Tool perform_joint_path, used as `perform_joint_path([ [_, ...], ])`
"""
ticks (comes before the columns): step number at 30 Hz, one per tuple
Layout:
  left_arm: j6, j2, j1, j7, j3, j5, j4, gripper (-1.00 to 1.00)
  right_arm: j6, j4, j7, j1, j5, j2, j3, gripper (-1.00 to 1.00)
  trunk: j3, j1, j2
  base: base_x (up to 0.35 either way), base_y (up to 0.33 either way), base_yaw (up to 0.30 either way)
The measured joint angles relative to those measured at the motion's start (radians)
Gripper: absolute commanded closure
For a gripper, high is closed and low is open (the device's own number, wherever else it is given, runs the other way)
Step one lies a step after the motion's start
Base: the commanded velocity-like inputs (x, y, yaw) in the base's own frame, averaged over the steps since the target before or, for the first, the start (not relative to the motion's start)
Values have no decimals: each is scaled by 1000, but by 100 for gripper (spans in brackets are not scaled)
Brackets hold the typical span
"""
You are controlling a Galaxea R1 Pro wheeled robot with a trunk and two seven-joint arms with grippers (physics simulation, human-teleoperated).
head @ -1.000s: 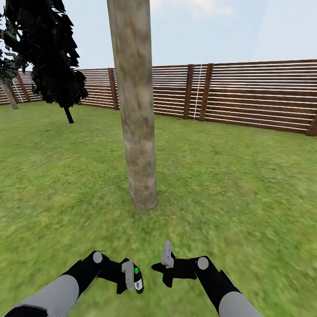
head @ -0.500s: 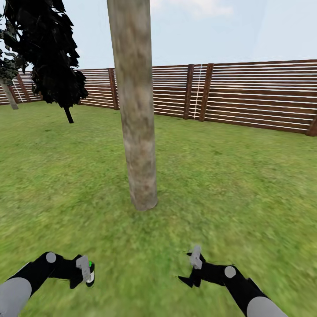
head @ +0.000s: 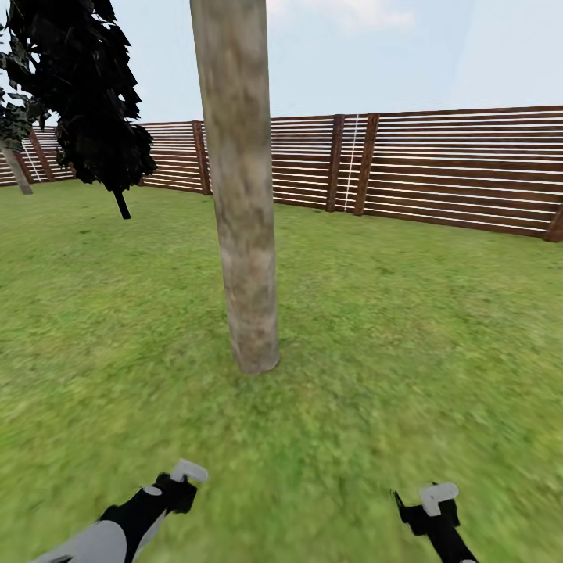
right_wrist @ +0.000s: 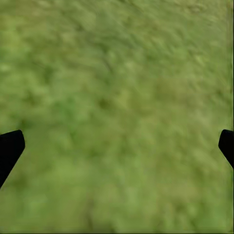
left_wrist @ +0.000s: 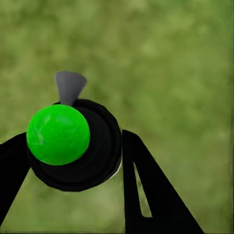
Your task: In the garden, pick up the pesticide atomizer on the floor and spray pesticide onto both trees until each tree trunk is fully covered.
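While the left gripper point(left_wrist: 73, 161) clamps its fingers point(left_wrist: 146, 190) on the atomizer point(left_wrist: 73, 144), whose green cap faces the wrist camera, the right gripper point(right_wrist: 117, 146) hangs spread wide and empty over the grass point(head: 407, 344). Straight ahead a trunk point(head: 242, 234) rises from the lawn, well apart from both arms; behind it runs the fence point(head: 453, 168).

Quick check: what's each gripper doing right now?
Left gripper: shut on the atomizer, green cap toward the camera.
Right gripper: open, empty, over grass.
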Motion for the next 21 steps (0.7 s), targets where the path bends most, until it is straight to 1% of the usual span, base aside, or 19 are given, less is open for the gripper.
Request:
perform_joint_path([
  [2, 4, -10, 3, 17, 2, 30, 5, 100, -22, 16, -3, 10, -40, -5, -3, -100, 0, 0, 0, 53, 0, 0],
  [3, 5, -12, 4, 22, 9, 60, 6, 100, -27, 32, -4, 22, -79, -8, -4, -100, 0, 0, 0, 182, 0, 0],
  [4, 6, -12, 5, 25, 14, 84, 6, 100, -30, 40, -4, 28, -109, -10, -5, -100, 0, 0, 0, 272, -21, 0],
  [5, 6, -10, 7, 28, 21, 132, 7, 100, -33, 47, -5, 34, -185, -9, -6, -100, 0, -1, 0, 286, -79, 0],
  [6, 5, -10, 9, 30, 23, 155, 11, 100, -35, 51, -7, 36, -239, -7, -6, -100, 0, -1, 0, 284, -120, 0],
  [7, 3, -10, 21, 31, 25, 166, 11, 100, -36, 53, -8, 37, -286, -5, -6, -100, 0, -1, 0, 279, -137, 0],
  [9, 2, -5, 50, 29, 34, 177, 6, 100, -37, 55, -8, 38, -346, -5, -5, -100, 0, 0, 0, 232, -184, 0],
  [12, 1, -3, 61, 27, 57, 190, 4, 100, -40, 53, -9, 38, -365, -5, -5, -100, 0, 0, 0, 197, -215, 0],
  [14, 7, -3, 59, 27, 62, 192, -6, 100, -41, 53, -9, 38, -369, -6, -5, -100, 0, 0, 0, 186, -226, 0],
  [16, 18, -9, 53, 28, 58, 188, -25, 100, -41, 55, -9, 38, -370, -5, -4, -100, 0, 0, 0, 183, -229, 0],
  [19, 82, -10, 50, 27, 57, 189, -58, 100, -42, 54, -9, 38, -370, -6, -4, -100, 0, 0, 0, 180, -231, 0],
  [21, 102, -10, 54, 25, 56, 189, -85, 100, -41, 54, -9, 38, -370, -6, -4, -100, 0, 0, 0, 178, -231, 0],
])
